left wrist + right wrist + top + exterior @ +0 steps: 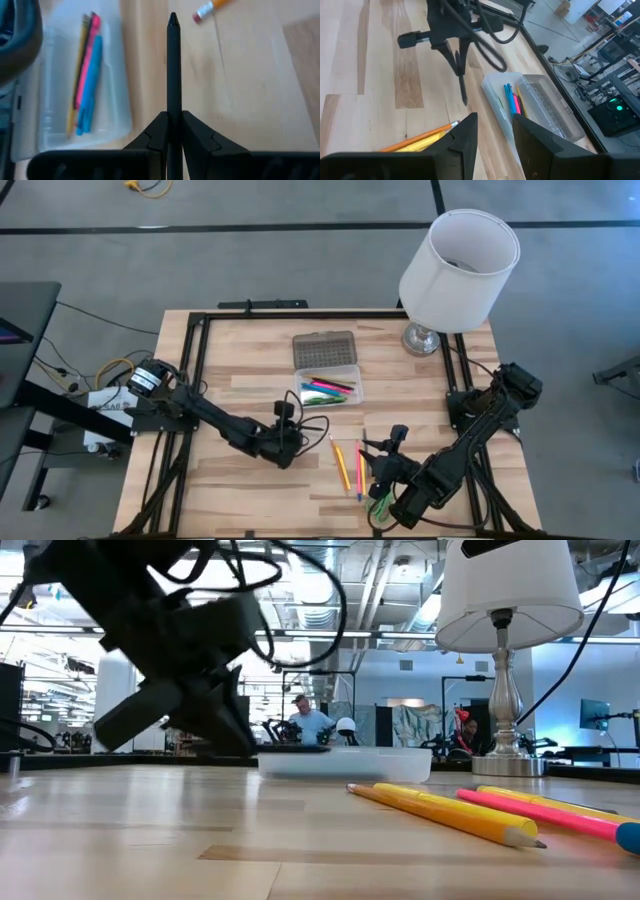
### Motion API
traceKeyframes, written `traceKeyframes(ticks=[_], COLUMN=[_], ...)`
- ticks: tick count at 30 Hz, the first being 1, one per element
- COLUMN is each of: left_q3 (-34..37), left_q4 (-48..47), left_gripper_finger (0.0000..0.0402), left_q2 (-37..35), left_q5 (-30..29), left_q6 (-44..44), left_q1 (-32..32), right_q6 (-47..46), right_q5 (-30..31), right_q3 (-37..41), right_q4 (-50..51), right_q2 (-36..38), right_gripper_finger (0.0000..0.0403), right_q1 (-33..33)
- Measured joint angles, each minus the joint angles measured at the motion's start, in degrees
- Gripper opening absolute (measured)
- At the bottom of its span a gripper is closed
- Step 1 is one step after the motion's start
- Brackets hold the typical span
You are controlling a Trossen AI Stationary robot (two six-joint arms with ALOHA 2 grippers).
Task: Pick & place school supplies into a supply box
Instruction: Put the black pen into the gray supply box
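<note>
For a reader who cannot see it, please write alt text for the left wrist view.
The left gripper is shut on a dark pen that points forward over the wooden table. Beside it lies the clear box, holding pink, blue and yellow pens; a pencil's eraser end shows farther ahead.

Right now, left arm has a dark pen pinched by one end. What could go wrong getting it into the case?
1. The left gripper holds the dark pen only at its tail, so the long free end could swing or slip.
2. The supply box is narrow and already holds pens; a tilted drop may catch its rim.
3. The right gripper waits open over the loose pencils nearby; the arms could crowd each other.
</note>
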State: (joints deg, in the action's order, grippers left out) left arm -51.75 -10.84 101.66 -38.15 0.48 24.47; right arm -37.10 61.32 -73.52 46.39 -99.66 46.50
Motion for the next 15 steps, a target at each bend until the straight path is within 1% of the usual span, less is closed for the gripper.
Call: traceKeyframes(ticks=[6, 10, 15], left_q3=[-1.83, -1.83, -1.83], left_q4=[0.48, 2.89, 7.96], left_gripper_finger=[0.0031, 0.0031, 0.0031], left_q2=[-0.03, -0.03, -0.03], left_q5=[-4.45, -5.21, -4.58], left_q6=[0.15, 2.10, 4.62], left_q1=[-0.56, -3.16, -7.95], right_q6=[0.00, 0.00, 0.00], right_q5=[0.01, 0.02, 0.01], right_q3=[0.00, 0.00, 0.00], right_q4=[-0.09, -0.15, -0.13], right_q2=[0.00, 0.00, 0.00], right_gripper_finger=[0.0118, 0.0118, 0.0118], right_q1=[0.00, -0.02, -0.02])
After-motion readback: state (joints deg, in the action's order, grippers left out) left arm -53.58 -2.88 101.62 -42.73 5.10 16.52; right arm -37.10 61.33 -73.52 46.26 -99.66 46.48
